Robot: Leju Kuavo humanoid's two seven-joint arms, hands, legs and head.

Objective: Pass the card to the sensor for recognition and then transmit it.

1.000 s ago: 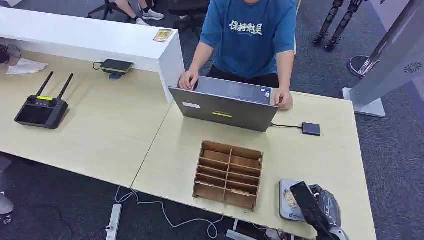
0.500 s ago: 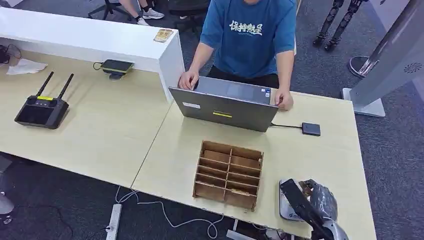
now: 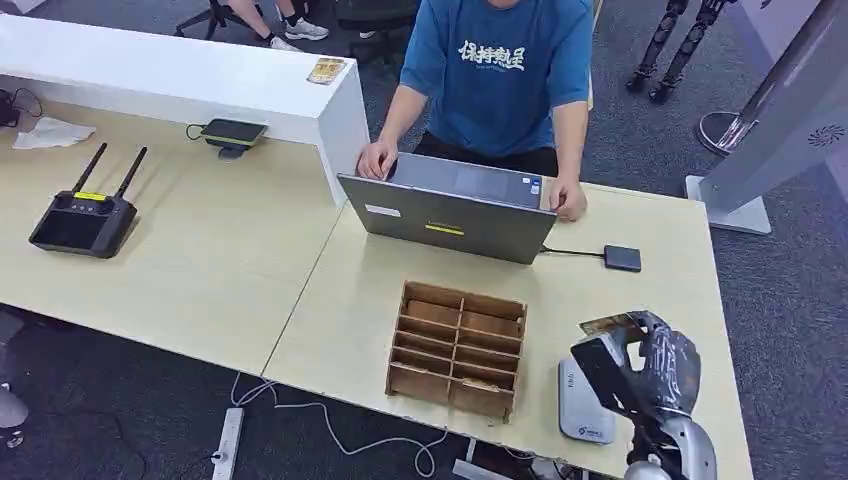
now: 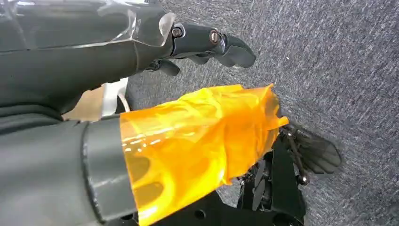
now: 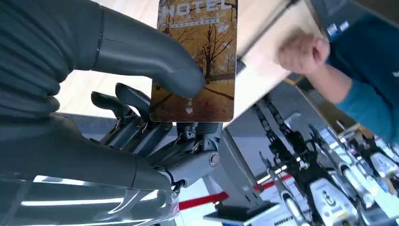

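My right hand (image 3: 645, 368) hovers above the table's near right corner and holds a hotel card (image 3: 610, 323) by one end. In the right wrist view the card (image 5: 200, 56) shows autumn trees and the word HOTEL, pinned by the thick thumb (image 5: 155, 61) against the darker fingers behind it. The sensor (image 3: 583, 405), a flat grey-white pad, lies on the table just below and left of the hand, uncovered. My left hand (image 4: 202, 42) hangs over grey carpet, holding nothing, with orange film around its thumb.
A wooden compartment box (image 3: 457, 347) stands left of the sensor. Behind it a person (image 3: 500, 70) works at a laptop (image 3: 447, 215), with a small dark drive (image 3: 622, 258) cabled to it. A remote controller (image 3: 82, 220) lies far left. The table's front edge (image 3: 690, 470) is close by.
My right hand has lifted the card up off the sensor and turned, moving slightly away from me. The sensor pad is now uncovered.
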